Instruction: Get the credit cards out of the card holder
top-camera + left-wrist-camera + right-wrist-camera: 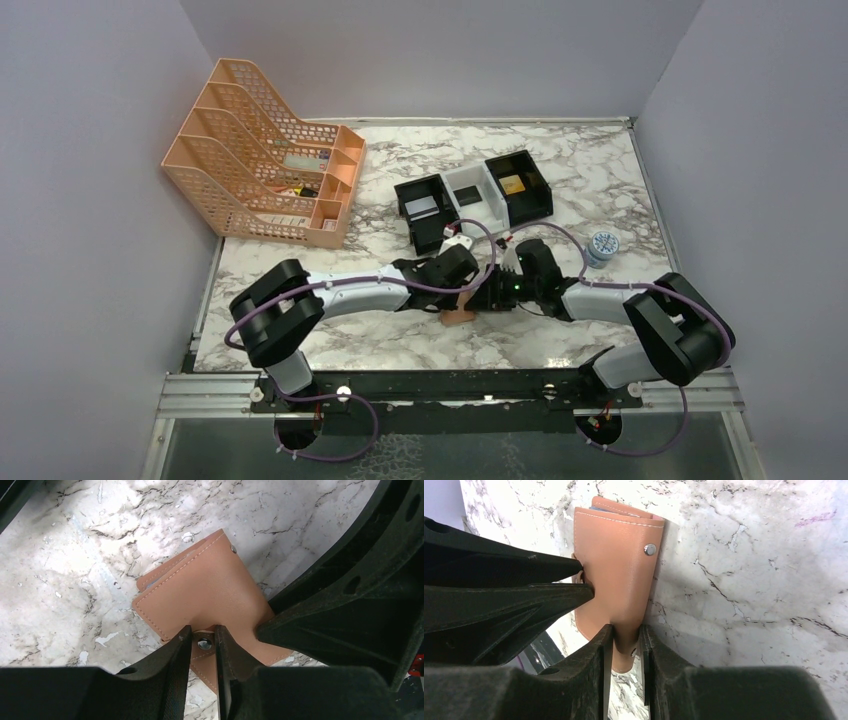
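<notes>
The card holder (200,587) is a tan leather wallet, folded shut, with a metal snap stud on its face. It is held just above the marble between both grippers, and in the top view (458,316) only a corner shows under them. My left gripper (202,630) is shut on its small side tab with the snap. My right gripper (625,629) is shut on the wallet's (616,570) lower edge. The two grippers meet at the table's middle front (475,292). No credit cards show; only a pale blue sliver shows at the wallet's far edge.
A row of black and white box trays (470,195) stands behind the grippers; a flat gold item (511,184) lies in the right black one. An orange mesh file rack (265,155) stands at the back left. A small round blue-white tin (602,245) sits at the right.
</notes>
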Available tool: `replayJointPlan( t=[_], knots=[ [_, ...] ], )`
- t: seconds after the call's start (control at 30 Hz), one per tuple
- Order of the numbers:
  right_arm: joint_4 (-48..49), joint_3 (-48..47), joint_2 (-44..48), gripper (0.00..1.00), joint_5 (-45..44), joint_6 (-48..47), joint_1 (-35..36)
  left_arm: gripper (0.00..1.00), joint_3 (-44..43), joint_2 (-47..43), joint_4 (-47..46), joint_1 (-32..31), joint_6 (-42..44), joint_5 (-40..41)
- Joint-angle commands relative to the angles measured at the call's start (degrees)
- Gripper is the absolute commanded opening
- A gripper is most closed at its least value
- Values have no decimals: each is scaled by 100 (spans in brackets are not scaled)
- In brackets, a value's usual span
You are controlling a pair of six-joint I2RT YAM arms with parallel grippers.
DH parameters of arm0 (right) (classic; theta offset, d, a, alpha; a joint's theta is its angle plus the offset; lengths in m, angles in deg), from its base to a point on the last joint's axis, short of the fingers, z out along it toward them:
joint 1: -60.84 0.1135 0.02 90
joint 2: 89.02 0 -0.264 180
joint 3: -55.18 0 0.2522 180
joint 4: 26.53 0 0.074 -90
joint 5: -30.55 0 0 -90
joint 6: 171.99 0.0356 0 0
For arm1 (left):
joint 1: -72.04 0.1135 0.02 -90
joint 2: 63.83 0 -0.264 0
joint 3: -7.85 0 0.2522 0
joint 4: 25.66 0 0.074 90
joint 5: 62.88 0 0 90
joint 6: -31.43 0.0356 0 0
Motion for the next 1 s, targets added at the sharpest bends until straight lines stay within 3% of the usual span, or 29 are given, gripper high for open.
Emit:
replayJointPlan(
  t=[0.0, 0.13, 0.23, 0.53, 0.73, 0.8, 0.97],
  knots=[
    [-120, 43, 9, 24, -253, -68, 18, 10, 249, -350, 78, -42, -105, 255],
    [-188, 39, 58, 24, -291, -107, 22, 11, 370, -495, 29, -42, -124, 309],
    [-172, 46, 33, 24, -266, -102, 20, 4, 433, -525, 28, -42, -170, 320],
    [-63, 96, 42, 24, -164, -63, 22, 1, 779, -909, -273, -42, -317, 258],
    [161, 100, -33, 30, 321, -162, 17, 0, 920, -1006, -471, -37, -476, 134],
    [51, 67, -29, 33, 256, -207, 15, 17, 978, -1059, -447, -37, -551, 207],
    [-221, -44, 13, 35, 118, -354, 16, 44, 1005, -1099, 5, -42, -698, 640]
  ],
)
